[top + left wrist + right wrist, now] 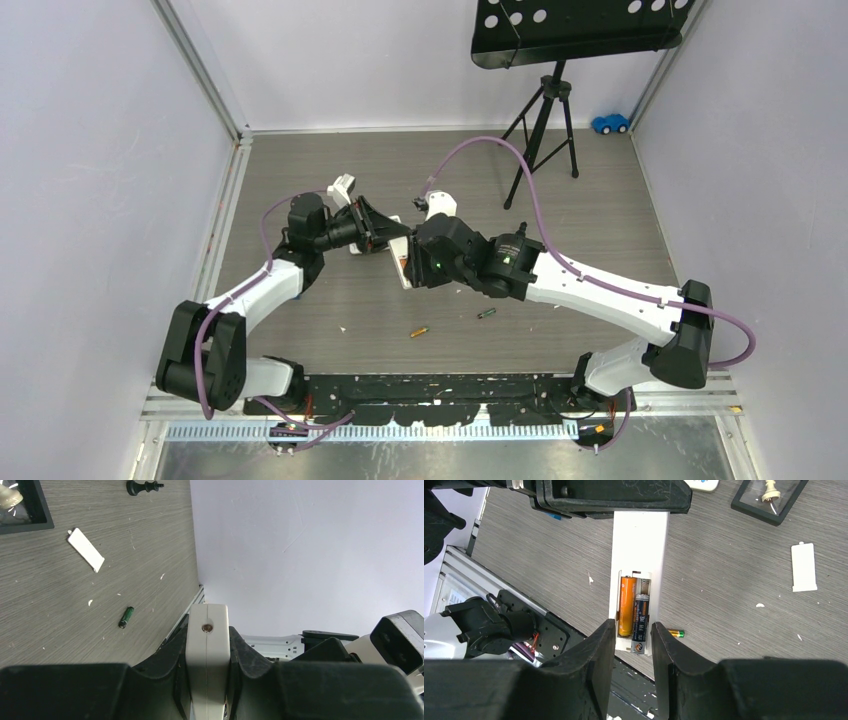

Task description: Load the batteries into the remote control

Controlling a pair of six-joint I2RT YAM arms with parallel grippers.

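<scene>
My left gripper [385, 238] is shut on one end of the white remote control [640, 540] and holds it above the table; that end shows clamped between its fingers in the left wrist view [207, 650]. The remote's battery bay is open, back side up. An orange battery [626, 605] lies in the bay. A dark battery [640, 622] lies beside it, shifted towards the remote's end. My right gripper [634, 635] is open, its fingers flanking that end just above the dark battery. A gold-and-green battery [675, 633] and a green battery [126, 617] lie on the table.
The white battery cover [804, 567] lies on the table. A black tray [744, 502] holds a pale chess piece, and a black chess piece [144, 486] lies nearby. A shorter white remote [343, 187] is behind the left gripper. A music stand tripod [545, 115] and a blue toy car [610, 123] are at the back.
</scene>
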